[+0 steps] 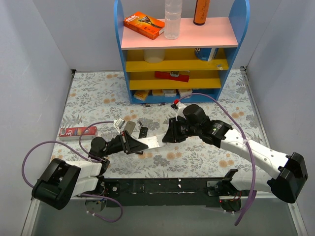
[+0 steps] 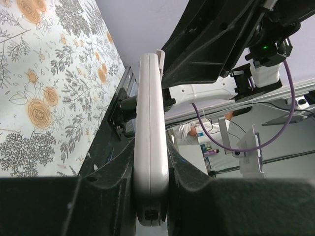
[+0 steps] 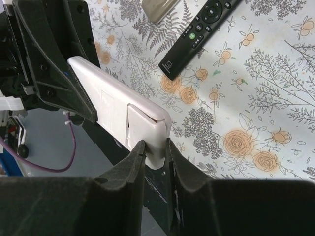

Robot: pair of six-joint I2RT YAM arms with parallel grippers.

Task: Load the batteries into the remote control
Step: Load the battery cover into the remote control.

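From above, the white remote (image 1: 151, 142) hangs over the flowered cloth (image 1: 206, 162) in the middle of the table, held between the two arms. The left gripper (image 1: 132, 143) has its left end and the right gripper (image 1: 166, 137) its right end. Just behind it on the cloth lie a grey remote (image 1: 129, 127) and a black remote (image 1: 143, 132), both apart from it. A red box (image 1: 71, 132) lies farther left. A blue shelf (image 1: 123, 49) stands at the far edge, with an orange box (image 1: 143, 24) and a clear bottle (image 1: 173, 19) on its top board. In the left wrist view the white remote is seen edge-on, running straight away from the camera. The left fingers (image 2: 98, 196) are clamped tight against its two broad sides at the near end. The right gripper's dark body fills the upper right, at the remote's far end. In the right wrist view the white remote runs up and left from the bottom centre, tilted, with a square panel (image 3: 142, 123) outlined on its face. The right fingers (image 3: 123, 187) are closed on its near end, one pressed to each side. The left gripper holds the far end at upper left. The black remote and the tip of the grey one lie on the cloth beyond.
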